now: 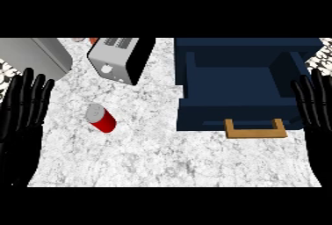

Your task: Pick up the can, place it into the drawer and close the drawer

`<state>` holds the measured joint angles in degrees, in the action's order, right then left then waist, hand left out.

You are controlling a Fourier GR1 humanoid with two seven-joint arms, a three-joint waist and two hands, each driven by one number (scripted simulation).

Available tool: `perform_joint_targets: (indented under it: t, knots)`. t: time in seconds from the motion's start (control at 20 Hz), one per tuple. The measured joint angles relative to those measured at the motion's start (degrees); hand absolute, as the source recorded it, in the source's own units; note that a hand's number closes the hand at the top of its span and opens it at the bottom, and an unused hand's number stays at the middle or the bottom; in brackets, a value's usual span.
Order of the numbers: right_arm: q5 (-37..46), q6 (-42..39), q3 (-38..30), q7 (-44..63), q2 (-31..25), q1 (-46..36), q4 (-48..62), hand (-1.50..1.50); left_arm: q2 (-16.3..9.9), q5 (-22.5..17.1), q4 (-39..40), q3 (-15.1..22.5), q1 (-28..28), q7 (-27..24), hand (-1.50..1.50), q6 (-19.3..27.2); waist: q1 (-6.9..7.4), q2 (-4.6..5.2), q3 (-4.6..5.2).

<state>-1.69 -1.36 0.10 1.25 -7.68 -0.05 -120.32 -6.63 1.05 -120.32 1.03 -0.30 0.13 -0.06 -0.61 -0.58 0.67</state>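
Note:
A red can (100,118) with a grey top stands on the white marble counter (162,154), left of the middle. To its right a dark blue drawer (240,112) is pulled open, with a tan handle (255,129) on its front. My left hand (23,112) is at the left edge, fingers straight and up, apart from the can. At the right edge my right hand (314,105) is also open with fingers up, beside the drawer's right side. Neither hand holds anything.
A silver and black toaster (120,57) stands behind the can at the back. A grey appliance (35,55) fills the back left corner. The counter runs on past the bottom of the view.

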Motion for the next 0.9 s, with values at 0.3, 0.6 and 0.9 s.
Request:
perform_joint_targets:
  t: [0.3, 0.6, 0.9]
  knots:
    - [0.03, 0.47, -0.83, -2.83, 1.47, 0.75, 1.3, -1.5, 3.67, 5.83, -2.57, 0.06, 2.22, 2.04, -1.5, 6.59, 0.55, 0.42, -0.55]
    - [0.5, 4.46, -2.63, 5.47, 2.86, 3.21, 3.34, -1.5, 5.91, 8.23, -1.11, -1.09, 6.7, 14.45, -1.5, 19.0, 0.76, 0.65, -0.67]
    - [0.5, 5.27, -3.37, 9.97, 2.94, 4.17, 1.36, -1.5, 6.45, 13.67, -2.08, 0.12, 4.49, 23.72, -1.5, 24.19, 0.55, 0.58, -0.7]
